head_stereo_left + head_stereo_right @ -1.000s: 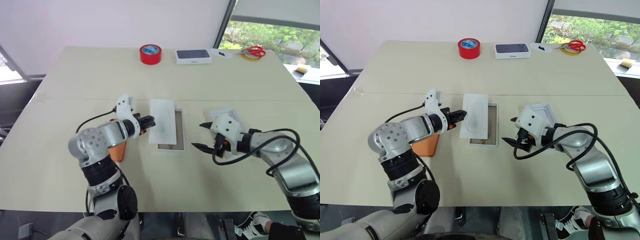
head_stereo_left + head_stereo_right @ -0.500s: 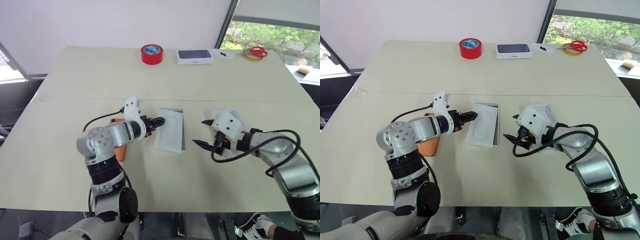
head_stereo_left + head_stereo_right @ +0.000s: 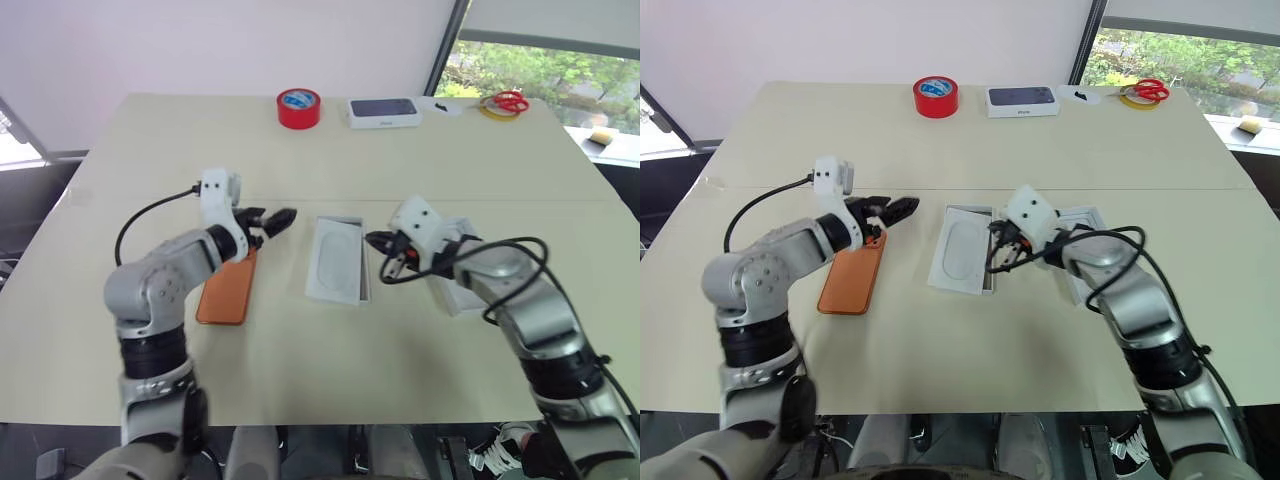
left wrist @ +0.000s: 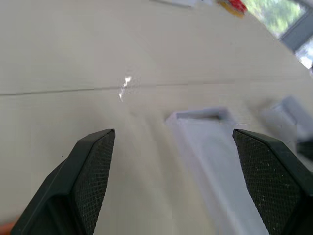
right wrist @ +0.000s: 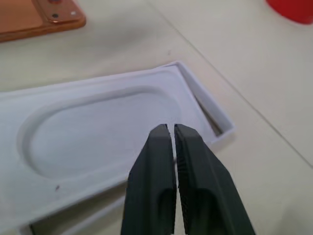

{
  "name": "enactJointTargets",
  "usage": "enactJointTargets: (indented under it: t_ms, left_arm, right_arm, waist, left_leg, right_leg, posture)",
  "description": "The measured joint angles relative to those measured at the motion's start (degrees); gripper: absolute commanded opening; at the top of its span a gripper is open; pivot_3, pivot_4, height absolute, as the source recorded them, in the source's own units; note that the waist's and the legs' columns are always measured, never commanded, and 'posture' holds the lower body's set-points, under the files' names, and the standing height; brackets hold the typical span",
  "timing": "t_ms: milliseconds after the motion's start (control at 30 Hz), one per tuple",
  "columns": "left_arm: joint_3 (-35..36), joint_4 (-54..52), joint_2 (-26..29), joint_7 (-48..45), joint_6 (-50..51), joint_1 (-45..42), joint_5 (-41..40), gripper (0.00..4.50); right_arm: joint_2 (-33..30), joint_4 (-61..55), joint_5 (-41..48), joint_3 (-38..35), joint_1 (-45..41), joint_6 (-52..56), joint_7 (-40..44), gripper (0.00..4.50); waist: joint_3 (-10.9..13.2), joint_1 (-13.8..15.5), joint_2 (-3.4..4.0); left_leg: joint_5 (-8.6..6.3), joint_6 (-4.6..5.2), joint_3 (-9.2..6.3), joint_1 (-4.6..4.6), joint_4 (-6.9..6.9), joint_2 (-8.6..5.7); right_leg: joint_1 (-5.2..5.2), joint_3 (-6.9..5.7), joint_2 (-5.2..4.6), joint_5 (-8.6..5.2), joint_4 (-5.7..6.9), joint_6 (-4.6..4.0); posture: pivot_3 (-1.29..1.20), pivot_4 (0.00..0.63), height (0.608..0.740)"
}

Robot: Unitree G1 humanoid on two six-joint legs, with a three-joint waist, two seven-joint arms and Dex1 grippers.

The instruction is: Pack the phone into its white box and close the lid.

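Note:
The copper-orange phone (image 3: 225, 289) lies flat on the table, back up, below my left gripper (image 3: 277, 220), which hovers open and empty. To its right is the white box (image 3: 364, 286), with a flat white insert (image 3: 337, 265) with an oval hollow lying askew on top of it. My right gripper (image 3: 376, 243) is shut at the box's right edge, its tips (image 5: 171, 129) just over the insert. I see nothing between its fingers. The lid (image 3: 1081, 214) rests farther right, white side showing, partly hidden under my right arm.
At the table's far edge stand a red tape roll (image 3: 300, 108), a white box with a dark phone picture (image 3: 385, 112), red-handled scissors (image 3: 511, 101) and a yellow ring. Bare tabletop lies in front of the box and the phone.
My left gripper has let go of the insert, opened and drawn back left. The insert now lies askew on top of the box. My right gripper has moved left to the box and shut.

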Motion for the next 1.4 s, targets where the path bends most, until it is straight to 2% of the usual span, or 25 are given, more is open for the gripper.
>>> enactJointTargets:
  t_ms: [167,333,600,900,1067,1100,1233,1400]
  left_arm:
    - [-6.8,-1.2,13.1,-14.2,-12.2,8.6,2.1,4.05]
    - [-5.8,-2.0,17.0,-20.8,-14.7,12.3,-0.8,4.05]
    - [-4.9,-4.7,21.6,-24.9,-16.8,16.9,-2.0,4.05]
    - [-4.9,-5.4,21.3,-24.1,-16.9,17.6,-2.9,4.05]
    - [-4.0,-5.2,20.0,-21.3,-16.1,17.4,-3.8,4.05]
    - [-2.8,-4.9,19.3,-19.9,-14.8,17.1,-4.8,4.28]
    - [7.9,-1.4,17.5,-10.6,-6.8,14.7,-9.2,4.28]
    - [13.8,-1.3,20.6,-2.1,4.3,17.9,-9.4,4.28]
  right_arm:
    - [5.6,8.5,-3.8,4.8,-5.3,1.5,-3.6,0.04]
    - [9.6,17.0,-6.3,6.3,-9.0,2.0,-5.9,0.04]
    - [10.6,24.0,-9.9,6.9,-11.5,-1.8,-7.6,0.04]
    - [11.1,25.7,-13.3,7.5,-11.3,-6.5,-8.1,0.04]
    - [10.3,19.1,-12.8,7.5,-8.5,-7.3,-4.8,0.04]
    - [10.3,16.7,-12.3,7.5,-7.9,-7.3,-3.8,0.00]
    - [11.8,7.0,-10.3,9.2,-6.2,-5.7,-0.7,0.00]
    - [15.1,7.7,-10.9,14.0,-7.1,-2.8,0.0,0.00]
  waist:
    - [0.0,-0.6,0.08]
    - [0.0,-0.3,0.07]
    - [0.0,-0.7,0.09]
    - [0.0,-0.6,0.10]
    - [0.0,-0.6,0.10]
    - [0.0,-0.6,0.10]
    - [0.0,-1.0,0.09]
    - [0.0,-0.8,0.09]
  left_leg:
    - [-0.01,0.00,0.03,0.00,-0.13,0.04]
    - [-0.04,0.07,0.09,-0.07,-0.09,0.03]
    - [-0.12,0.20,0.14,-0.04,-0.13,0.05]
    - [-0.12,0.20,0.20,-0.06,-0.14,0.05]
    - [-0.13,0.22,0.14,-0.06,-0.14,0.05]
    - [-0.13,0.23,0.10,-0.06,-0.15,0.06]
    - [-0.14,0.25,0.02,-0.04,-0.16,0.10]
    - [-0.14,0.24,0.03,-0.03,-0.17,0.09]
  right_leg:
    - [-0.13,0.05,0.02,0.00,0.02,-0.01]
    - [-0.17,0.04,-0.03,0.00,0.02,-0.01]
    - [-0.20,0.06,0.00,0.00,0.07,-0.01]
    - [-0.27,0.11,-0.02,0.00,0.09,-0.01]
    - [-0.28,0.14,-0.02,0.00,0.09,-0.01]
    - [-0.28,0.14,0.00,0.00,0.10,-0.01]
    - [-0.27,0.14,0.06,0.00,0.12,-0.01]
    - [-0.35,0.13,0.05,0.00,0.12,-0.01]
  posture:
    - [0.00,0.150,0.730]
    - [0.00,0.150,0.730]
    - [0.00,0.150,0.730]
    - [0.00,0.150,0.730]
    - [0.00,0.150,0.730]
    - [0.00,0.150,0.730]
    - [0.00,0.150,0.730]
    - [0.00,0.150,0.730]
